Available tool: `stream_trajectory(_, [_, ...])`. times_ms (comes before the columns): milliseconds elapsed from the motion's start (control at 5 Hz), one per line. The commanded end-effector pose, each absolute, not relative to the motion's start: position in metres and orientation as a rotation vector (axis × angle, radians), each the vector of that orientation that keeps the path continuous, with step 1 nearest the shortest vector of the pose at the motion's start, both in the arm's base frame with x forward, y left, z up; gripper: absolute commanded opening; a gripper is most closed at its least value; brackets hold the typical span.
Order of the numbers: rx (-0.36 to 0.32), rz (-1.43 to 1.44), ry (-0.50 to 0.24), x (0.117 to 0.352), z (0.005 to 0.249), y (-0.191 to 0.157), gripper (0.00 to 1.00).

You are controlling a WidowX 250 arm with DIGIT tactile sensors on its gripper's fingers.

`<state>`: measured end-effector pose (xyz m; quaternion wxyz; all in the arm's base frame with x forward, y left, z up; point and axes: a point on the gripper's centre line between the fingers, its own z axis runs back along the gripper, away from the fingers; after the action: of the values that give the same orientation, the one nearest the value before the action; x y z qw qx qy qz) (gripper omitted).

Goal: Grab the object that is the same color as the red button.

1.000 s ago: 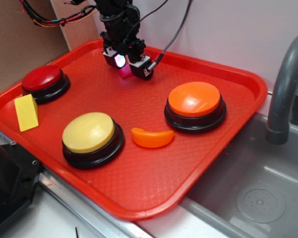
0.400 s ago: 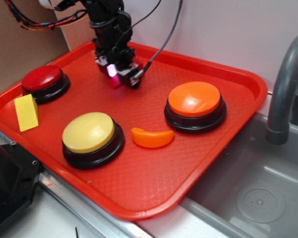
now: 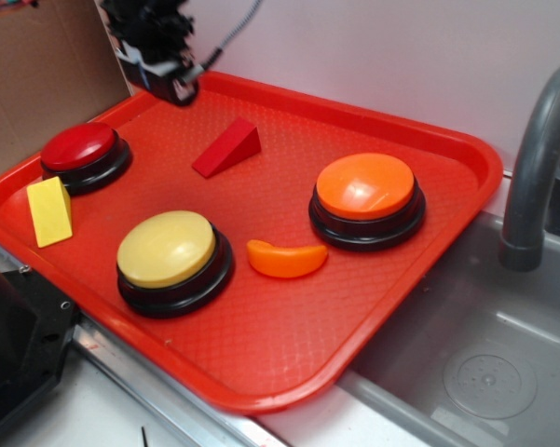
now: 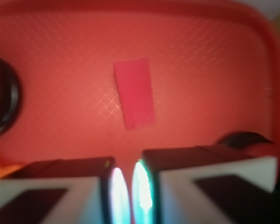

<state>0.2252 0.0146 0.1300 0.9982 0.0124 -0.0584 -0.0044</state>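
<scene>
Your tool (image 3: pixel 172 86) hangs above the tray's (image 3: pixel 447 149) far-left corner, fingers nearly together and holding nothing. The red wedge (image 3: pixel 227 149) lies free at its 4 o'clock.

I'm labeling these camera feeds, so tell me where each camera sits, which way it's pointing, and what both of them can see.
Exterior: off the tray's near side, raised, looking down across it; the gripper shows at top left, sink at right.
Wrist: on the arm behind the gripper, looking down past its nearly closed fingers at the tray.
Shared: the red wedge lying free on the tray, and the gripper.
</scene>
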Motion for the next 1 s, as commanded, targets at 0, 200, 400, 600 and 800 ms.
stream_trajectory(0, [-0.009, -0.019, -0.232, 0.229, 0.171, 0.03, 0.73])
stream_trajectory(200, [-0.006, -0.107, -0.235, 0.249, 0.139, 0.026, 1.0])
stream_trajectory(400, [0.023, -0.1, -0.238, 0.262, 0.101, 0.021, 1.0])
stream_trajectory(600, [0.032, -0.109, -0.211, 0.27, 0.068, 0.021, 1.0])
stream_trajectory(800, [0.016, -0.109, -0.2, 0.279, 0.045, 0.025, 1.0])
